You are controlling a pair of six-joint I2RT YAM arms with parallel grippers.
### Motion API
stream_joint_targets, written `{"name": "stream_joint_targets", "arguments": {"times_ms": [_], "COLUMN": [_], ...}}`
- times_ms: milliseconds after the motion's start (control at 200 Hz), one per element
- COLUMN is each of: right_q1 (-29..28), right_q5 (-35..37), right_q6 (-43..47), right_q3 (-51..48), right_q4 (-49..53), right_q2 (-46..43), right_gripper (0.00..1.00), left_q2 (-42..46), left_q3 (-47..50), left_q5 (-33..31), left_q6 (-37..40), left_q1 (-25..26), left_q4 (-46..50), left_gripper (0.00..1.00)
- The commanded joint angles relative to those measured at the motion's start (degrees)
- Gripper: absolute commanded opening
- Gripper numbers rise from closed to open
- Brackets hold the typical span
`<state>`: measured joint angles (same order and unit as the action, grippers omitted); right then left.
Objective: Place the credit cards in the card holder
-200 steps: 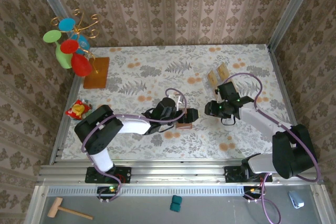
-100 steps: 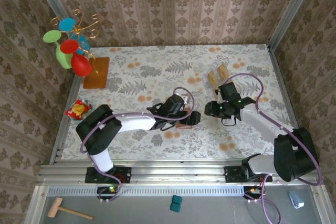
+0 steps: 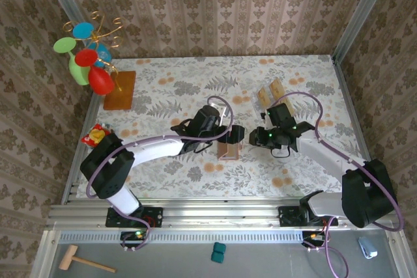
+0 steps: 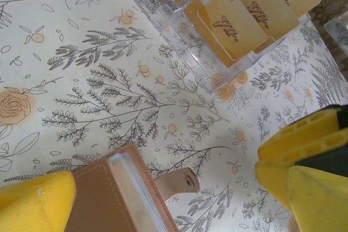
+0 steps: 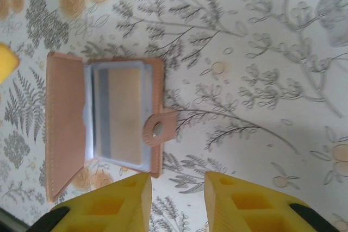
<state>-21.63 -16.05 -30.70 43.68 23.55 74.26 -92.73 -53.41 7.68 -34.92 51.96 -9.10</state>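
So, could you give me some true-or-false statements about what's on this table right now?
The card holder lies open on the table. True.
The clear tray is empty. False: it holds gold VIP cards.
The left end effector grips a card. False: its fingers are wide apart, holding nothing.
A gold card sits in the holder's clear sleeve. True.

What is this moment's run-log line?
card holder: open, one card in sleeve | left gripper: open, by holder | right gripper: empty, jaws apart | credit cards: in clear tray
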Motion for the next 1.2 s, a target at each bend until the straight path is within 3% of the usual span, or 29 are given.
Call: {"name": "stream_joint_targets", "arguments": {"times_ms": [0, 380, 880, 1195], "right_q1": [-1.1, -6.0, -6.2, -6.1], "right_q5": [-1.3, -1.1, 0.8, 0.8], "right_q6": [-2.3, -6.0, -7.6, -8.2], "right_q3": [0.0, -3.4, -7.6, -10.0], "right_q4": [-1.6, -5.1, -3.7, -4.0], "right_q2": [-1.1, -5.2, -14.0, -16.0], "right_gripper": [0.31, 0.22, 0.14, 0.14], "left_q2": [0.2, 0.8, -10.4, -15.5], "left_q3": [1.9, 4.9, -0.9, 0.6], "left_q5": [2.1, 3.0, 7.0, 1.2], "left_q6": [-1.5, -4.8, -11.5, -13.8], "left_q1": [0.1, -2.4, 1.7, 3.8], "left_q4": [-2.8, -7.7, -15.3, -16.4], "left_gripper": [1.0, 1.0, 1.0, 1.0]}}
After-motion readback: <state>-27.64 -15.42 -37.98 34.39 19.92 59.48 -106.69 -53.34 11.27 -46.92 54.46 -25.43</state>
